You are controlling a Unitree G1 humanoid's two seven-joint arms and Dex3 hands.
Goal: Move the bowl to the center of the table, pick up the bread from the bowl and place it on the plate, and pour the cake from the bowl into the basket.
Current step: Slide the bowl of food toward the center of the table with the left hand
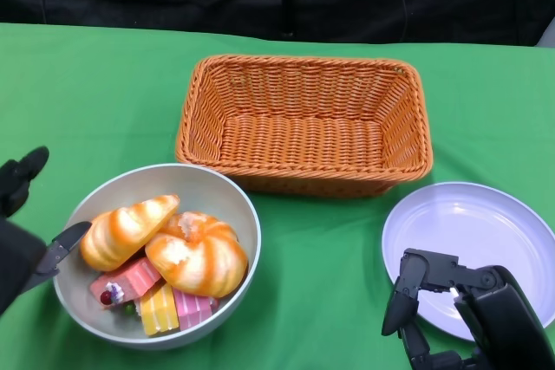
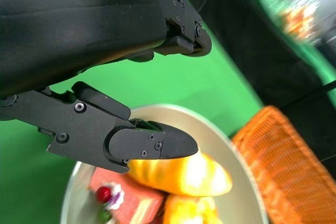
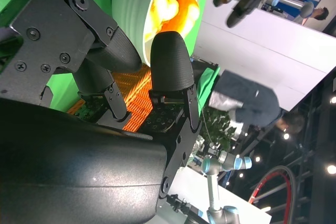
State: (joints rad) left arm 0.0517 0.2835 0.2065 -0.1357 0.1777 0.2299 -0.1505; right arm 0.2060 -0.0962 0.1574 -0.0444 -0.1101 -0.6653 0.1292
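1. A green cloth (image 1: 95,93) covers the table, and behind its far edge there is a dark curtain.
2. The grey bowl (image 1: 221,190) stands at the near left of the table, just in front of the left corner of the basket; I cannot tell if the two touch.
3. Inside the bowl lie two orange bread pieces (image 1: 126,230), one long croissant to the left and one rounder piece (image 1: 199,257) to the right, touching each other.
4. Under the bread, at the near side of the bowl, lie small cake slices: a pink one with a cherry (image 1: 126,282), and a striped yellow one and a striped pink one (image 1: 169,308).
5. The orange woven basket (image 1: 305,84) stands at the far middle of the table.
6. The pale lilac plate (image 1: 486,223) lies at the near right.
7. My left hand (image 1: 26,231) is at the left rim of the bowl; its fingers are spread, one fingertip reaches over the rim close to the croissant, and it holds nothing.
8. My right hand (image 1: 460,309) is over the near edge of the plate, its fingers nearly closed and holding nothing.
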